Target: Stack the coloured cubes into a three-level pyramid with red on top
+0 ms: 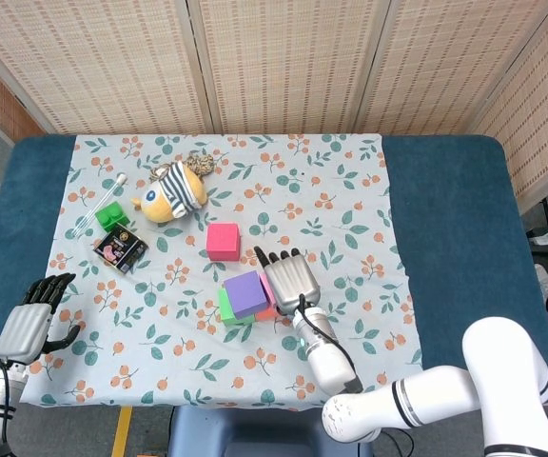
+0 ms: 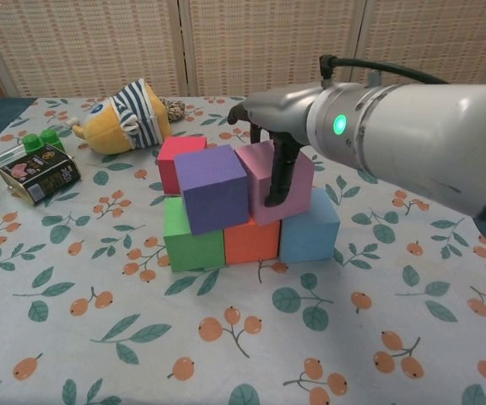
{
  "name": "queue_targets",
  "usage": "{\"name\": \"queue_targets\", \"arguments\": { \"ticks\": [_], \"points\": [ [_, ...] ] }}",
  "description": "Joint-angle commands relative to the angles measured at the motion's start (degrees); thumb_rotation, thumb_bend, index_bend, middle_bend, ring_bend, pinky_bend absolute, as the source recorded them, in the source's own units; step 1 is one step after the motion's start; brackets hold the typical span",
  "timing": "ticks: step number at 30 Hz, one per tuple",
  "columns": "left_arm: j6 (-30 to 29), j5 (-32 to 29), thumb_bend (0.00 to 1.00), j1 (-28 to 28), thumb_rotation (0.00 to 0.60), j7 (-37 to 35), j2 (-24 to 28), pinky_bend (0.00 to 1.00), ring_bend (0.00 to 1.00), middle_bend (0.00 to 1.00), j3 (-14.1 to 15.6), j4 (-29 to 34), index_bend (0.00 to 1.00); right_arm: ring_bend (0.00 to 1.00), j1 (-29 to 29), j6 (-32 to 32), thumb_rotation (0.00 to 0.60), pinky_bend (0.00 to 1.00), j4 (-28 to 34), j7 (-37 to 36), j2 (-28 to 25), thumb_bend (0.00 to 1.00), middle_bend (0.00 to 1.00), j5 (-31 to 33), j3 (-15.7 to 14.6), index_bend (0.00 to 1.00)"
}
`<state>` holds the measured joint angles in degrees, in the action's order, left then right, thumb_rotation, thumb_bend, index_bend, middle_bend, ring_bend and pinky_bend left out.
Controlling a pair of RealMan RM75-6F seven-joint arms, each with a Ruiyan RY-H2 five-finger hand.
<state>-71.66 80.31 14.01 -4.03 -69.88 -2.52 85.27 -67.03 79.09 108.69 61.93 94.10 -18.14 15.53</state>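
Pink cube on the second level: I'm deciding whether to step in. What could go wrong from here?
The right hand is over the pink cube, a finger down its front; withdrawing could drag it off. The purple cube sits tilted, overhanging the green cube, so a nudge may topple it.

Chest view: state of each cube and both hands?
Green cube: bottom row, left.
Orange cube: bottom row, middle.
Blue cube: bottom row, right.
Purple cube: second level, tilted.
Pink cube: second level, right hand over it, a finger on its front face.
Red cube: on the table behind the stack, not placed.
Left hand: empty, fingers apart.
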Motion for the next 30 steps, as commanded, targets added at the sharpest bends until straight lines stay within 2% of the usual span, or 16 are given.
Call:
{"name": "queue_targets", "arguments": {
  "ticks": [1, 20, 26, 30],
  "points": [
    [0.0, 0.0, 0.35, 0.0, 0.600, 0.0, 0.0, 0.07, 0.04, 0.05, 0.0, 0.0, 0.00, 0.19, 0.0, -0.1, 0.600, 0.24, 0.5, 0.2, -0.4, 0.04, 0.17, 0.4, 0.1, 0.00],
    [-0.4, 0.5, 0.35, -0.2, 0.600, 0.1, 0.2, 0.08, 0.04, 0.05, 0.2, 0.3, 0.00, 0.14, 0.7, 0.4, 0.600, 0.24, 5.4, 1.0, -4.3, 0.04, 0.11, 1.7, 0.1, 0.00],
    [-0.9, 0.5, 0.35, -0.4, 0.600, -0.1, 0.4, 0.08, 0.04, 0.05, 0.1, 0.5, 0.00, 0.12, 2.5, -1.1, 0.600, 0.24, 8.5, -2.0, -8.6, 0.04, 0.11, 1.2, 0.8, 0.00],
    [-1.3, 0.7, 0.35, -0.6, 0.600, -0.1, 0.5, 0.08, 0.04, 0.05, 0.2, 0.5, 0.00, 0.11, 5.3, -3.7, 0.600, 0.24, 12.2, -5.7, -14.4, 0.04, 0.11, -1.4, -0.2, 0.00]
  ]
}}
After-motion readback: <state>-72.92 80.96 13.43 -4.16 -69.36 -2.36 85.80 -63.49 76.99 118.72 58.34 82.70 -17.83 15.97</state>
